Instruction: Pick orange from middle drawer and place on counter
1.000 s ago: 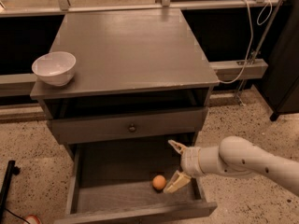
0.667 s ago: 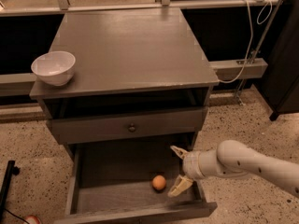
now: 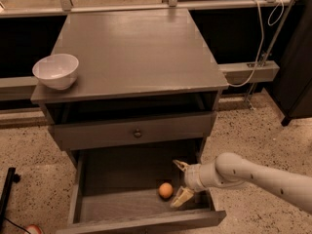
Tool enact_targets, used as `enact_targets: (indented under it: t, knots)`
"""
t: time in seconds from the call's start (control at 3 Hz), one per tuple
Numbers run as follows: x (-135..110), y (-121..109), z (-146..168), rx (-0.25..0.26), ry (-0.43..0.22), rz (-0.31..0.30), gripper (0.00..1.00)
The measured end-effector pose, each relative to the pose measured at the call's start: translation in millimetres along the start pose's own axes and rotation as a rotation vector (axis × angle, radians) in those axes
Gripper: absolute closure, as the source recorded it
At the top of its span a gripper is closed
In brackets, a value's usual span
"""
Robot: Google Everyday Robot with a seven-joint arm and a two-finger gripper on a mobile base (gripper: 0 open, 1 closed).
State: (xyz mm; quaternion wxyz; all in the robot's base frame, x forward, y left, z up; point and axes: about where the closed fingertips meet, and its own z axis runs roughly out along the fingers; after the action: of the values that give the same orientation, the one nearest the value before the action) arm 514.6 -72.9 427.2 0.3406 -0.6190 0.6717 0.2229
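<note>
**Orange to be enclosed before the jaws are closed**

The small, round, smooth orange [image 3: 165, 190] lies on the bare wood floor of the deep grey wooden middle drawer [image 3: 76, 194], which is pulled out. The fruit sits towards the drawer's front right part. The pale two-finger gripper [image 3: 175, 184] is held low inside the drawer on the end of the white arm [image 3: 253, 175], which reaches in from the right. Its jaws are spread wide apart, with one finger higher and further back and the other lower and nearer the drawer's front wall. The orange lies just beside the fingertips, at the mouth of the gap and closer to the lower finger. It is not yet enclosed, and whether it is touched cannot be told.

The step in hand is judged to be the final approach to the grasp. The gripper is best advanced leftward until the fruit's widest part sits between the fingers. If the jaws were closed on its near edge, so round and smooth a thing would likely be squeezed out and sent rolling. The lower finger should be kept clear of the front wall. Care is then called for in the lift, since the shallow grey drawer front with the small round knob [image 3: 97, 136] stands above the rear of the drawer. The broad grey-brown wooden counter surface [image 3: 131, 48] carries a white bowl [image 3: 56, 70] at its left front corner.
</note>
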Motion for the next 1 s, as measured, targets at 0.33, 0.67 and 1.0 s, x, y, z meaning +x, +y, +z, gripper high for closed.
enact_targets:
  t: [0.33, 0.67, 1.0]
  knots:
    - [19.1, -1.0, 27.1, -0.007, -0.014, 0.046, 0.18]
    - [37.1, 0.9, 36.9, -0.006, -0.006, 0.084, 0.18]
    - [48.8, 5.1, 43.2, -0.016, -0.004, 0.11, 0.27]
